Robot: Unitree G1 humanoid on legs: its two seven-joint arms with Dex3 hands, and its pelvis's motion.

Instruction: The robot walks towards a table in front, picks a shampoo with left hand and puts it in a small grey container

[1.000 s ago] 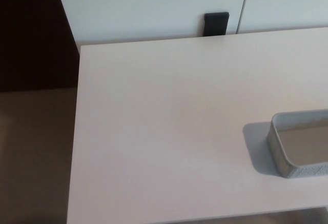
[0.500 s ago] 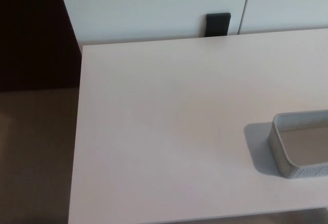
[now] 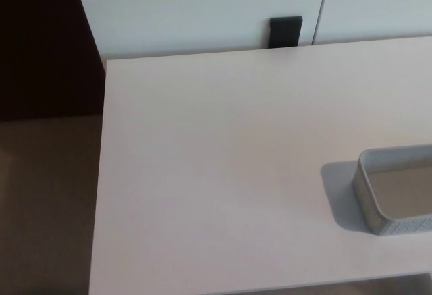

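Observation:
A small grey mesh container [image 3: 370,205] stands on the white table [image 3: 223,167] at the right edge of the head view, cut off by the frame. What I can see of its inside holds nothing. No shampoo bottle shows anywhere in the picture. Neither of my hands nor any part of my arms is in view.
The table's left edge runs down the picture and its near edge crosses the bottom. Brown floor [image 3: 47,207] lies to the left. Behind the table stand white cabinet doors [image 3: 202,5] with a black handle [image 3: 285,32], and a dark area at top left.
The whole picture has wobbled by a few pixels, so the camera has moved slightly. Nothing on the table has moved.

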